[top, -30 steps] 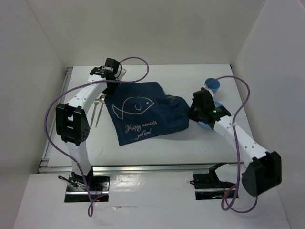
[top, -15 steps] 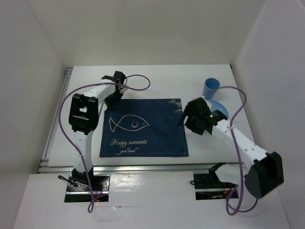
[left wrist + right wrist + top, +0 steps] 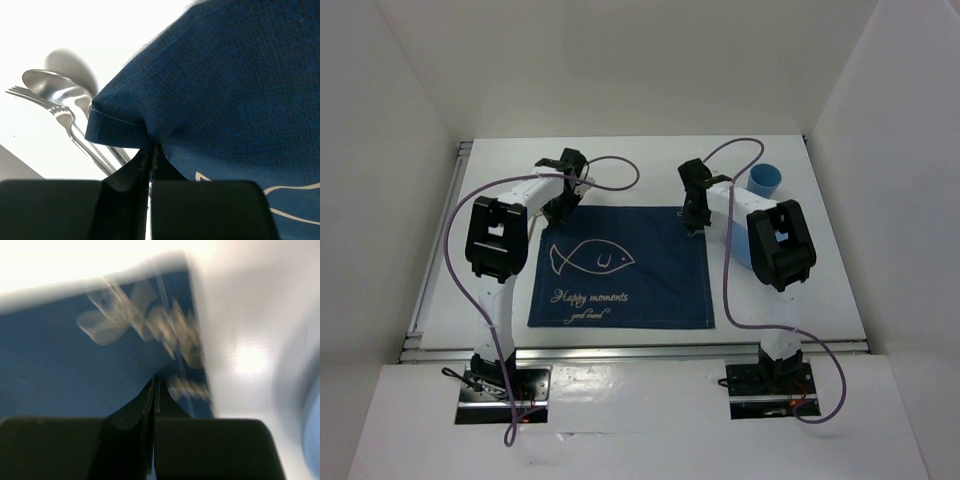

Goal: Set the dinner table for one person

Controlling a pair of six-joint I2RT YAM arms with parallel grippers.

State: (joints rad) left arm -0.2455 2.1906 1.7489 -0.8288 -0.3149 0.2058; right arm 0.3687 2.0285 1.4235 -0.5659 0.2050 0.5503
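Observation:
The navy placemat (image 3: 620, 270) with a gold fish drawing lies spread flat on the white dinner table (image 3: 640, 160). My left gripper (image 3: 561, 203) is at its far left corner, shut on that corner of the cloth (image 3: 225, 90), with the jaws (image 3: 152, 147) pinching the hem. My right gripper (image 3: 695, 215) is at the far right corner, shut but empty just over the cloth (image 3: 75, 370) by the gold lettering; this view (image 3: 155, 382) is blurred. A spoon (image 3: 47, 80) and a fork (image 3: 60, 112) lie just left of the left corner.
A blue cup (image 3: 764, 180) stands at the back right. A light blue plate (image 3: 741, 250) lies right of the mat, mostly hidden by the right arm. Silver rails run along the table's left and near edges. White walls enclose three sides.
The mat went from bunched and skewed to flat and square. My right gripper moved from the mat's right side to its far right corner. My left gripper stayed at the far left corner.

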